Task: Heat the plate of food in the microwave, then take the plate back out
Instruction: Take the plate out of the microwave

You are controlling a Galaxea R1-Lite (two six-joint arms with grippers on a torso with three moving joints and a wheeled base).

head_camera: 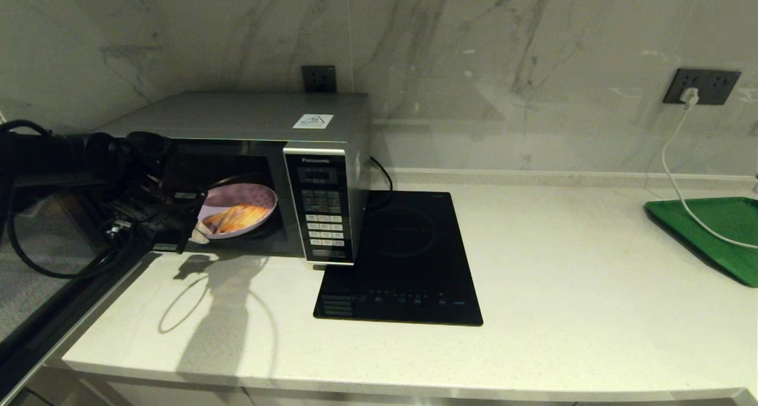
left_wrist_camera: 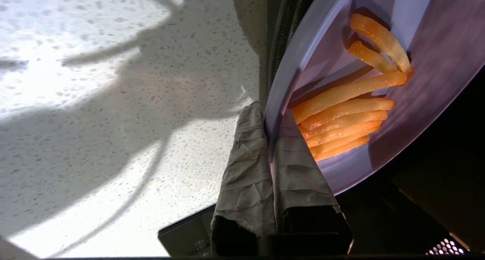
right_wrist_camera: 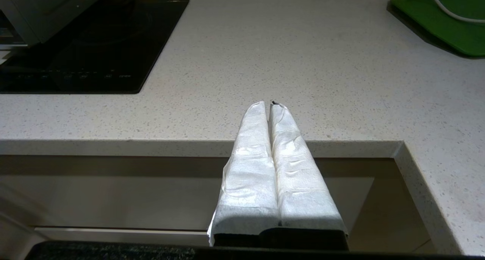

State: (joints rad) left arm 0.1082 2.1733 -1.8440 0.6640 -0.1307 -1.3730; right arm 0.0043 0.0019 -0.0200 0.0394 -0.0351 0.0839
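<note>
One left gripper (left_wrist_camera: pixel 269 138) pinches the rim of the one plate of food (head_camera: pixel 237 209) inside the microwave (head_camera: pixel 323 205) – roughly eight fries, their near ends hidden. One right gripper (right_wrist_camera: pixel 270 105) hovers closed, empty, over the counter (right_wrist_camera: pixel 303 63) edge.

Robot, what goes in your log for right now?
left claw: shut on plate rim | plate: tilted, in microwave doorway | right claw: shut, idle
</note>
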